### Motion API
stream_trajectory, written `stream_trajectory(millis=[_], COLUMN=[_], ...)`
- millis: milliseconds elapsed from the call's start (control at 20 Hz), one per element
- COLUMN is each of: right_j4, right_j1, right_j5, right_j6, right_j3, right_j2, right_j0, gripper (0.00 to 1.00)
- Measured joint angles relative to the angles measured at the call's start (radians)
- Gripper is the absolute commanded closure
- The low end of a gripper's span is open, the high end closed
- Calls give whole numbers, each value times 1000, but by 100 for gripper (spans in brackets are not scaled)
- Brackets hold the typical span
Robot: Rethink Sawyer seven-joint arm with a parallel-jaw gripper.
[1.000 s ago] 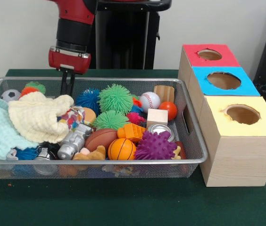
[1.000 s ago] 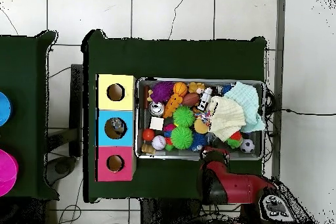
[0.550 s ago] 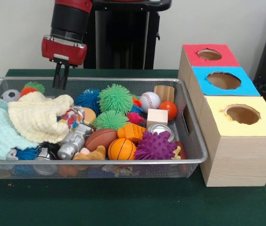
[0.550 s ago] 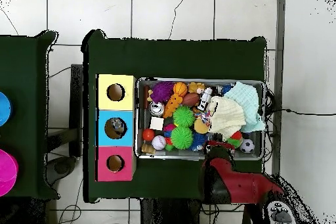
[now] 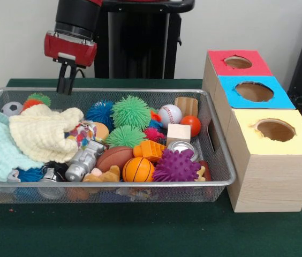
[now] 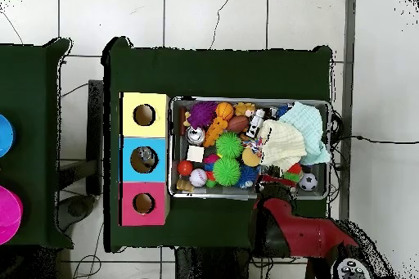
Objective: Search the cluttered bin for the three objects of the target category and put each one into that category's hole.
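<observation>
— What's different for you here?
— Your gripper has risen a little: a second ago its tips dipped behind the far rim beside the cream cloth; now they hang higher, shifted toward the bin's cloth end.
— Did it lift anything?
— No, its tips are empty.

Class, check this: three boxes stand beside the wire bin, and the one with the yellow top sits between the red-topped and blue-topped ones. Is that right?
Not quite. Three boxes do stand beside the wire bin, but the blue-topped box is the middle one. The yellow-topped box is at one end and the red-topped box at the other. The front view shows this.
</observation>
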Motion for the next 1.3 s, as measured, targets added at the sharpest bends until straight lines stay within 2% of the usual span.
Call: stream_trajectory(millis=[50, 100, 500, 750, 950, 1300], right_j4=[0, 0, 0, 0, 0, 1], right_j1=[2, 6, 21, 44, 72, 128], right_j5=[0, 0, 0, -9, -49, -181], right_j6=[0, 0, 0, 0, 0, 0], right_j3=[6, 10, 29, 30, 30, 29], right_j2=[12, 30, 105, 114, 114, 113], right_j0=[-11, -29, -104, -111, -107, -100], gripper=[100, 0, 0, 0, 0, 0])
